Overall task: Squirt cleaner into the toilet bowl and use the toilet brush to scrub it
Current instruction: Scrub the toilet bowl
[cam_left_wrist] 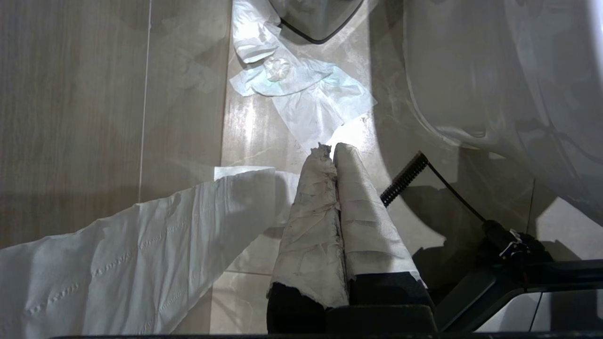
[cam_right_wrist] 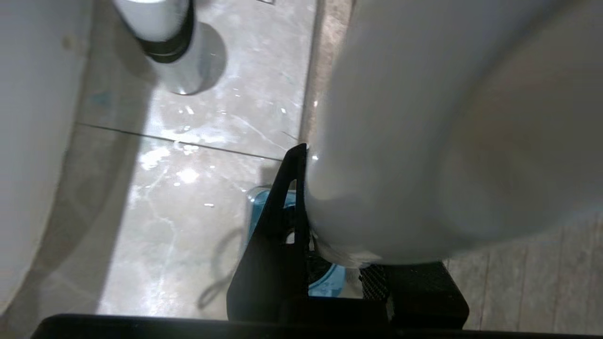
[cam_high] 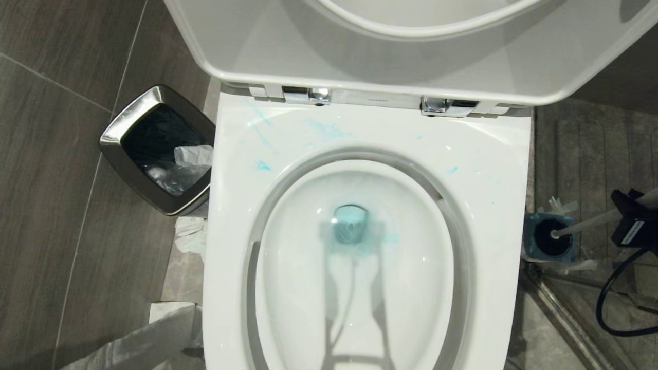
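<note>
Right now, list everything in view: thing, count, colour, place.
toilet bowl: one, white, centre, lid raised.
cleaner: teal, pooled in the drain, smears on the rim.
toilet brush: one, pale handle, head in its holder, right of the bowl.
holder: one, blue, on the floor at right.
trash bin: one, chrome rim, black inside, left of the bowl.
tissue: white, crumpled below the bin.
right gripper: black, jaws closed on the brush handle.
left gripper: paper-wrapped, jaws shut, low beside the bowl.
</note>
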Robot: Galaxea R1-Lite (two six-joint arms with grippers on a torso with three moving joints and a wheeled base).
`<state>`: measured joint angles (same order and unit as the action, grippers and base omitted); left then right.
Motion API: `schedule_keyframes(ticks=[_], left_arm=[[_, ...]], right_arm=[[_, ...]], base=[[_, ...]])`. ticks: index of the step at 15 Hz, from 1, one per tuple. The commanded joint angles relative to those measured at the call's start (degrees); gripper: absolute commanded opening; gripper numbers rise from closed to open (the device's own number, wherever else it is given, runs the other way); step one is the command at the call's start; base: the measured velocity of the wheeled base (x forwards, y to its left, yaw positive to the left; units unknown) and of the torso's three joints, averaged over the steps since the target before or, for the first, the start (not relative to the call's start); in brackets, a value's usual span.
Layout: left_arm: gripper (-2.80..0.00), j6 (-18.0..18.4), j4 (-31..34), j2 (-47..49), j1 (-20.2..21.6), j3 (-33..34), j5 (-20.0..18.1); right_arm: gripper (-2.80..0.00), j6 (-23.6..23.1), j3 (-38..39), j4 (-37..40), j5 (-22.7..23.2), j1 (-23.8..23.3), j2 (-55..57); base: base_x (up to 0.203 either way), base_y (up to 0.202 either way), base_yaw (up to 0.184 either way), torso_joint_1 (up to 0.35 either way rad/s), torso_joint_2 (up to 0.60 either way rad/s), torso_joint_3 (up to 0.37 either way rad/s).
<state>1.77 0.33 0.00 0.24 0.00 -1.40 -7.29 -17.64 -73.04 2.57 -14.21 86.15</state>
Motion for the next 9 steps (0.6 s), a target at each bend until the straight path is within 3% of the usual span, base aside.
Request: schedule_keyframes(ticks=[1,9], left_arm=[[-2.8,-0.02,0.02,0.09,0.02,0.09,0.0],[-2.8,-0.02,0.02,0.09,0.02,0.09,0.0]], right_arm=[[-2.8,0.07,0.94,-0.29,0.53,-0.02,-1.97],[-2.8,1.61,-4.93,-0.15,0.6,-0.02,-5.44]], base=[[0.0,0.0,0.0,0.0,0.0,0.0],[0.0,0.0,0.0,0.0,0.0,0.0]])
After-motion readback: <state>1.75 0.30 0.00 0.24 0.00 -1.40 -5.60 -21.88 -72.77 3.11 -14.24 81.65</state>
